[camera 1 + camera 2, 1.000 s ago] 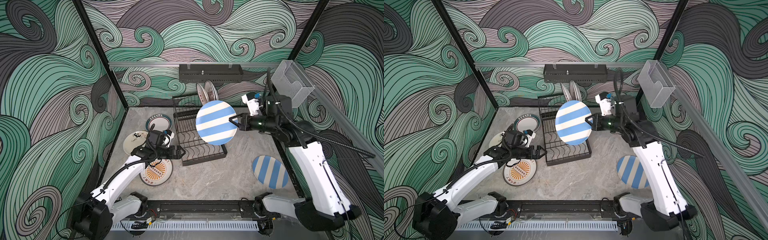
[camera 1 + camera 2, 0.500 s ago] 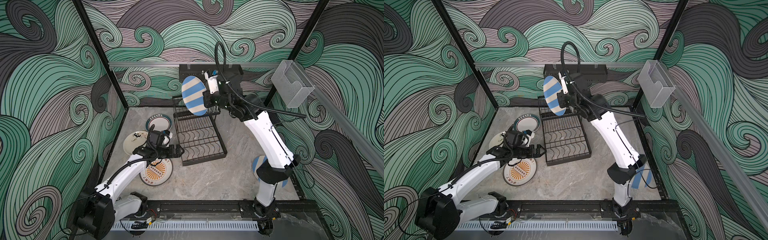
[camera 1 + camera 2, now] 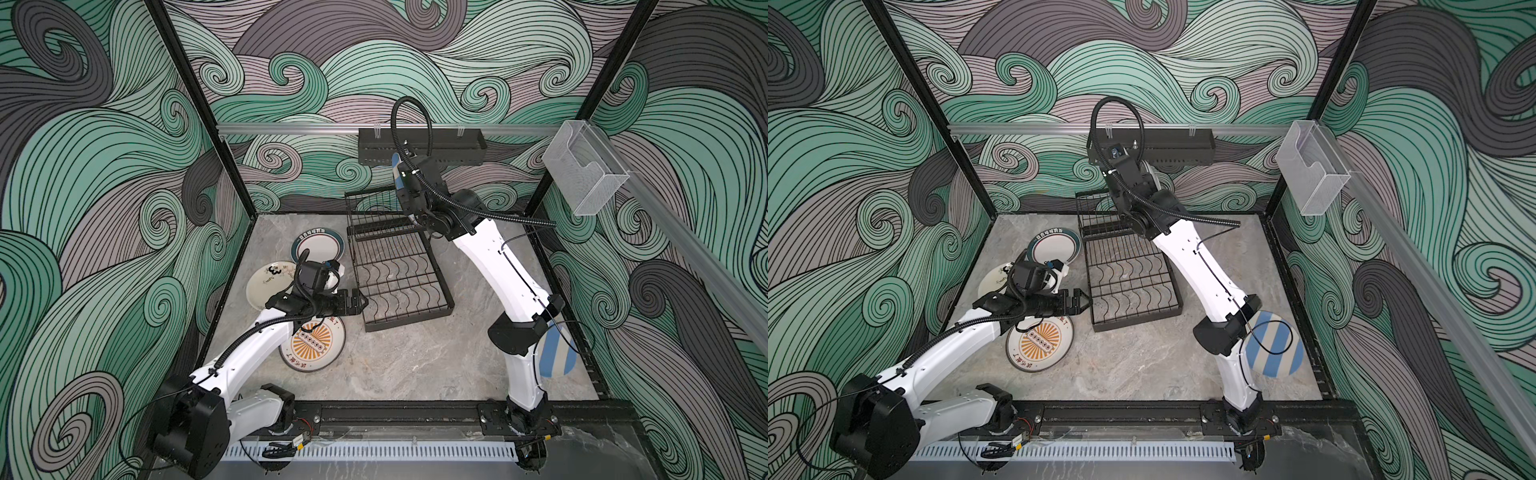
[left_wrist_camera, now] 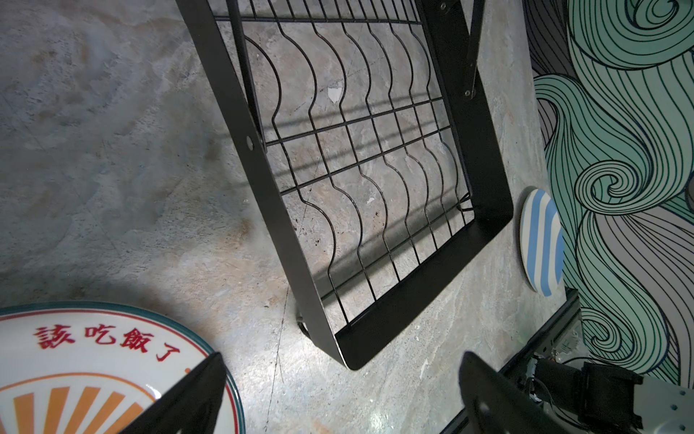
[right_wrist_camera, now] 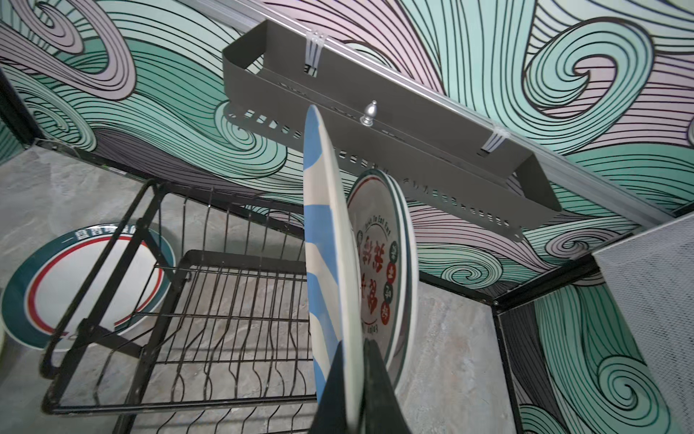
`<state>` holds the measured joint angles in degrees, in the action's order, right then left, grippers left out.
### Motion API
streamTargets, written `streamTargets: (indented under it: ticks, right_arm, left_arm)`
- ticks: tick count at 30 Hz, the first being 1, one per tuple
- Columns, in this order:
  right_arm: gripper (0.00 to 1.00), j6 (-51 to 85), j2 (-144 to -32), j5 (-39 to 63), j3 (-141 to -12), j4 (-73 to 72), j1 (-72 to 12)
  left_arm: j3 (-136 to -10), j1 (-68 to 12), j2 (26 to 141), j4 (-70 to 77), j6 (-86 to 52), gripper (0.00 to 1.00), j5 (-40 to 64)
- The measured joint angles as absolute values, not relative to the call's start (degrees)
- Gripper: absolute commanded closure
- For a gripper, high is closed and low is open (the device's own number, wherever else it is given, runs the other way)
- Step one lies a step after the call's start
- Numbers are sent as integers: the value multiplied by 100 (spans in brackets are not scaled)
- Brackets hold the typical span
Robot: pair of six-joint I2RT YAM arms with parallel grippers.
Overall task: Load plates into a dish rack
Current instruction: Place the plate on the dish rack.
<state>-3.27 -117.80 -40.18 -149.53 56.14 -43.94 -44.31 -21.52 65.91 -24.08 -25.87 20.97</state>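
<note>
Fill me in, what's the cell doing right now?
The right tool is shut on a blue-striped plate, holding it on edge over the raised end of the dish rack, beside a red-marked plate already standing there. The left tool is open and empty, hovering by the orange plate. A teal-rimmed plate and a second striped plate lie on the table.

left arm (image 3: 257,345) low, extended; left claw (image 3: 358,302) spread wide | right arm (image 3: 498,266) raised, outstretched; right claw (image 5: 353,347) clamped

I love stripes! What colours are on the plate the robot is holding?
The plate has blue and cream stripes, clearest in the right wrist view.
</note>
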Motion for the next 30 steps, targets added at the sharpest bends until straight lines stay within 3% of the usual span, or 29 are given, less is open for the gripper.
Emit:
streamTargets:
  ticks: [30]
  right_arm:
    - [100, 150, -12438, -4108, -15447, 5688, -4368]
  left_arm:
    - [-4431, -2150, 6593, -2488, -2456, 2, 2102]
